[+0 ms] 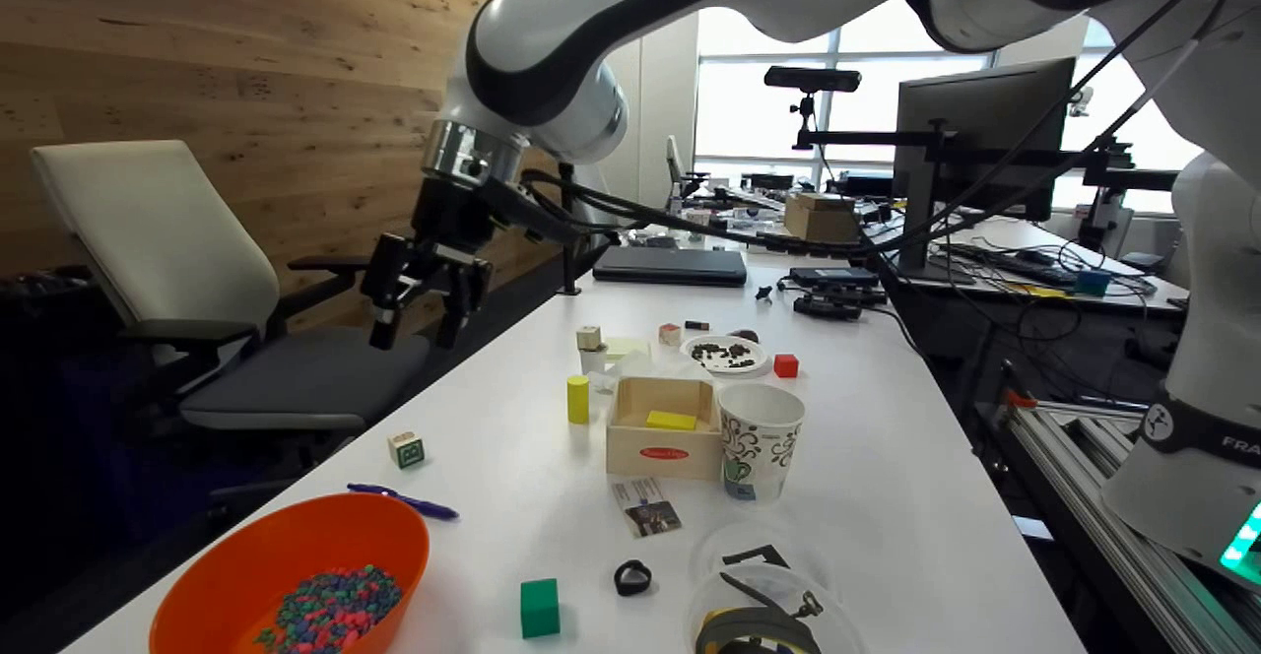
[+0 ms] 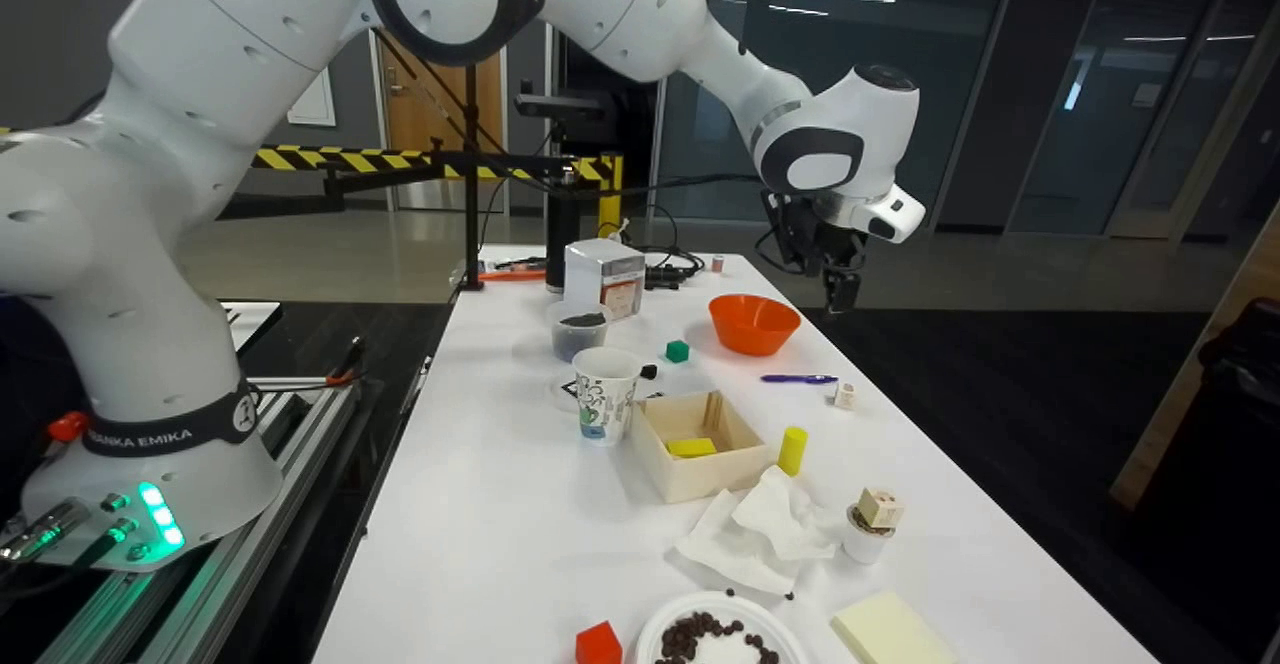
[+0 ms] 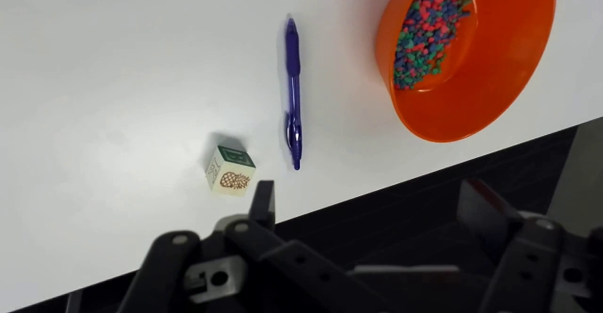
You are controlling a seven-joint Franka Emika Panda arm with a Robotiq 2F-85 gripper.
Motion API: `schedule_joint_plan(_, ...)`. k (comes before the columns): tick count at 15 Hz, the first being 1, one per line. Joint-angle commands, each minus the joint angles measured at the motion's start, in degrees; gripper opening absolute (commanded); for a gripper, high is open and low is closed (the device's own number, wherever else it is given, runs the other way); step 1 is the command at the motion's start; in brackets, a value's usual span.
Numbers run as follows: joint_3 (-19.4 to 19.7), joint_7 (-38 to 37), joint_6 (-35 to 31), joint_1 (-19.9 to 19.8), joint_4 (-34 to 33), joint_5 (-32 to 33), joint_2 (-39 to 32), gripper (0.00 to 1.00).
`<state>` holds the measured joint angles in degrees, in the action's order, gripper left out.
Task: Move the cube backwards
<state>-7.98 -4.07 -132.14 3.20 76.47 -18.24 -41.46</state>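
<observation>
No tiny all-dark-green cube shows. A small pale wooden letter cube with a dark-green face stands beside the purple pen in both exterior views [image 1: 406, 450] [image 2: 845, 397] and the wrist view [image 3: 232, 174]. A brighter plain green cube [image 1: 539, 609] [image 2: 677, 351] stands near the orange bowl. My gripper [image 1: 417, 331] is high above the table's long edge, near the chair side. In the wrist view my gripper [image 3: 367, 193] is wide open with nothing between its fingers. The letter cube appears just left of the left finger there, well below it.
The purple pen [image 3: 293, 86] and orange bowl [image 3: 499, 68] lie close by. A wooden box [image 1: 640, 449] holding a yellow block [image 1: 672, 421], a paper cup [image 1: 761, 437] and a yellow cylinder [image 1: 578, 400] stand mid-table. Another wooden cube [image 2: 880, 507] sits on a small pot.
</observation>
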Motion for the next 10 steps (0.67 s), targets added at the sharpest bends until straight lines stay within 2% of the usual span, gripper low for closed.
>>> schedule_joint_plan(1, 2.5, -7.8, -2.3, 3.1, -3.7, 2.0, -3.4, 1.00)
schedule_joint_plan(5, 10.0, -16.6, -7.8, 8.8, -3.9, 10.9, -5.0, 1.00)
schedule_joint_plan(6, 6.2, -12.4, -5.7, 5.9, -1.6, 7.7, -3.2, 1.00)
schedule_joint_plan(8, 8.2, -14.7, -7.2, 7.5, -1.9, 9.8, -3.8, 1.00)
schedule_joint_plan(10, 8.5, -15.0, -7.4, 7.8, -2.1, 10.1, -4.1, 1.00)
